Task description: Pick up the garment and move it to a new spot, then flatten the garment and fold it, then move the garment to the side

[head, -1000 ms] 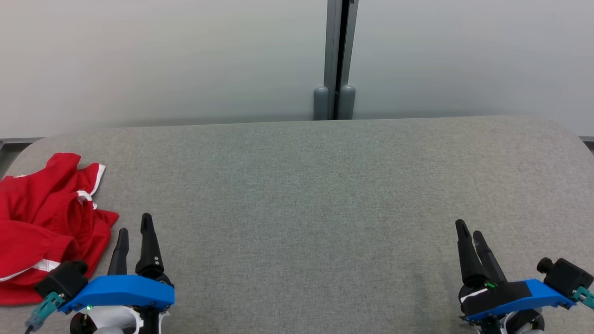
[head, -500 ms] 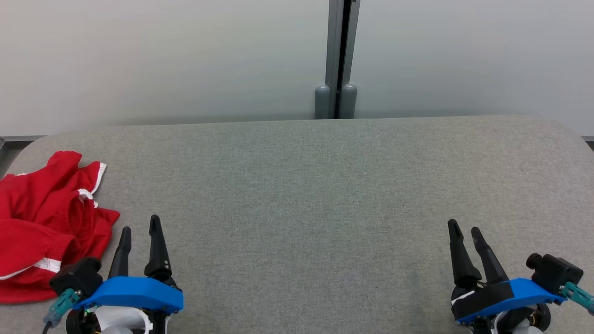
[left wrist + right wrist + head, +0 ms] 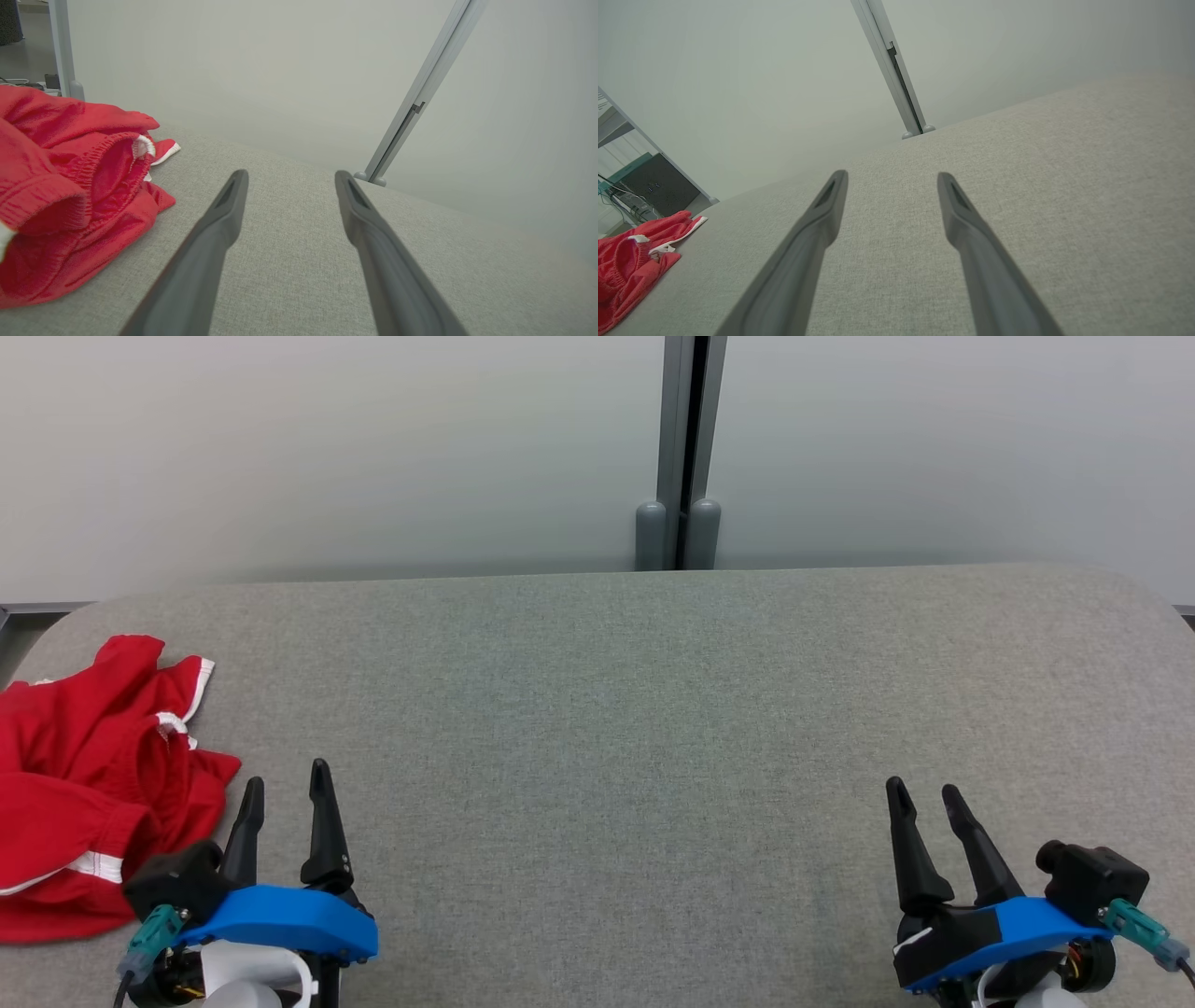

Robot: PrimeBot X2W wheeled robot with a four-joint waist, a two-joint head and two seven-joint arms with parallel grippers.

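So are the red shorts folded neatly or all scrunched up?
Scrunched up, not folded. The red shorts lie in a crumpled heap at the left end of the grey table, waistband gaping, white trim twisted.

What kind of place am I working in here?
Probably a lab or office test bay: a grey fabric-covered table against pale partition panels joined by a metal post, with dark equipment beyond.

No legible text, label, brand, number or sign appears on anything here.

Left end effector (image 3: 290,173) spread empty above grey table (image 3: 289,270); crumpled red garment (image 3: 70,186) lies beside it.
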